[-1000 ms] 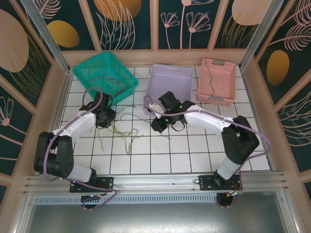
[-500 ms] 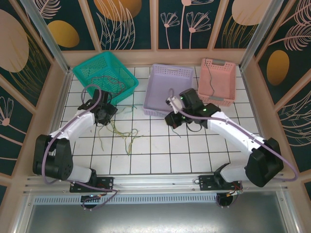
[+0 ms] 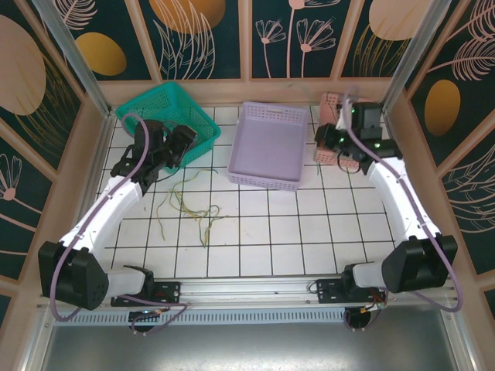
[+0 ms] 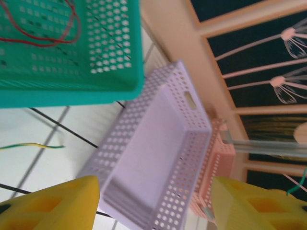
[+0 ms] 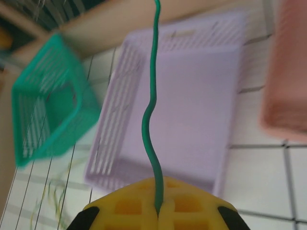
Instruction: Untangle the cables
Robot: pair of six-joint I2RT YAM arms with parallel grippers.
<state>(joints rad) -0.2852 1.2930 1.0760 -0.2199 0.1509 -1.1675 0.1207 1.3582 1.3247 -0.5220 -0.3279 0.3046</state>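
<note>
Right hand [image 5: 158,211] pinching green cable [image 5: 155,48], right of purple basket [image 3: 267,143]. Left hand [image 3: 182,141] spread, left of it.

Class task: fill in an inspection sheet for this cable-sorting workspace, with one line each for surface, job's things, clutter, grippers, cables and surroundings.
Surface: white tiled table with dark grid lines.
Job's things: yellow-green wires lie loose on the tiles; red wire in the green basket; green wire held by the right gripper.
Clutter: purple basket and pink basket at the back.
Grippers: left gripper has its jaws open, holding nothing; right gripper has its jaws shut on the green wire.
Cables: purple leads run along both arms.
Surroundings: plant-patterned walls; metal rail at the near edge.
</note>
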